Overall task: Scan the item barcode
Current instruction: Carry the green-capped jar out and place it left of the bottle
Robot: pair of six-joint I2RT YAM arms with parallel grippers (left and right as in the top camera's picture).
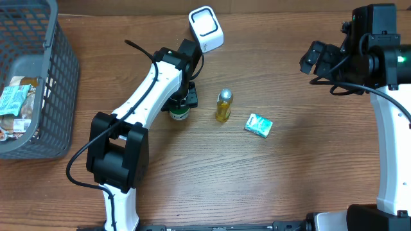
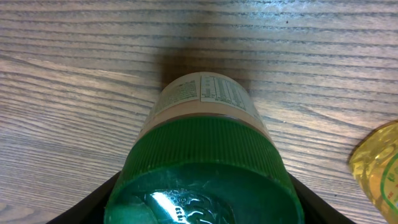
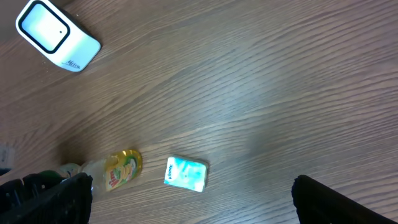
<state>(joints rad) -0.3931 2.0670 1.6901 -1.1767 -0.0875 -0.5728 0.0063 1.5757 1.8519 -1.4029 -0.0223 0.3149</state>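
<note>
Jar: green-lidded jar (image 2: 205, 99) stands with its long axis vertical, just left of centre on the table (image 1: 308, 179); whether its base rests on the wood I cannot tell.
Grip: left gripper (image 2: 205, 199) comes down from above, jaws part closed on either side of the green lid and seemingly holding it (only the black finger edges show at the lid's flanks).
Scanner: white scanner (image 1: 205, 29) lies on the far side of the jar, near it, window facing up.
Key relation: judged, the jar must go away from the robot towards the scanner and be tipped, since its label runs round the side wall while the window looks upward.
Nearer arm: the left, already on the jar; the right is well apart.
Right gripper (image 3: 193, 202): jaws wide, holding nothing, hanging over bare wood.
Neighbours: yellow bottle (image 1: 223, 106) just right of the jar, teal packet (image 1: 258, 125) beyond it, basket (image 1: 61, 109) at the left edge.
Left wrist view: shows a panel of small print on the label, no barcode in sight.
Overhead view: alone shows jar and scanner together, though the arm hides the label.
</note>
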